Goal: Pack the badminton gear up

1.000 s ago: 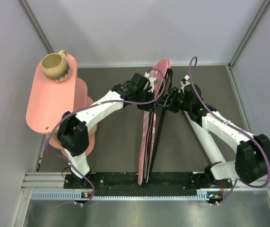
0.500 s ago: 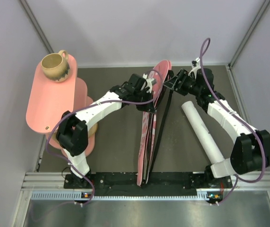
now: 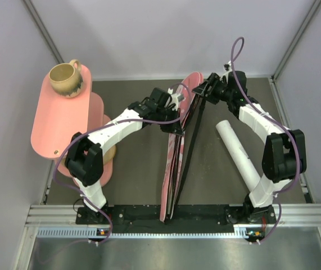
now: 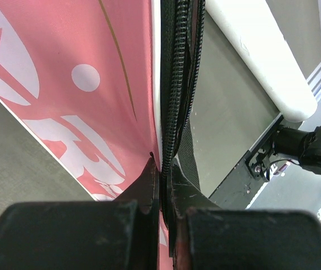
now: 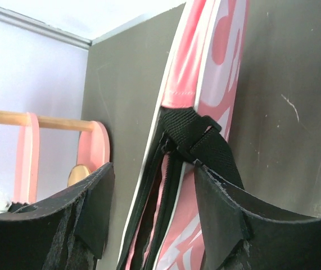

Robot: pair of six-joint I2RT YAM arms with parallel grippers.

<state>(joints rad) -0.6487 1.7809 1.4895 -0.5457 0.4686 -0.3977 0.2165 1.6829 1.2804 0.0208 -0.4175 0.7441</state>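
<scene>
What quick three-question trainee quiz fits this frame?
1. True or false: the left hand is pinched on the zipper edge of the pink bag.
2. Where is the white tube? A) inside the bag B) lying on the tabletop to the right of the bag C) held by the left hand
3. Fill in: the right hand is ___ (open/shut), straddling the bag's black strap.

Key: 1 true; 2 B; 3 open.

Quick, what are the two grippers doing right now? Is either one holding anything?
Left gripper: closed on the zipper edge of the bag.
Right gripper: open around the strap, holding nothing.
</scene>
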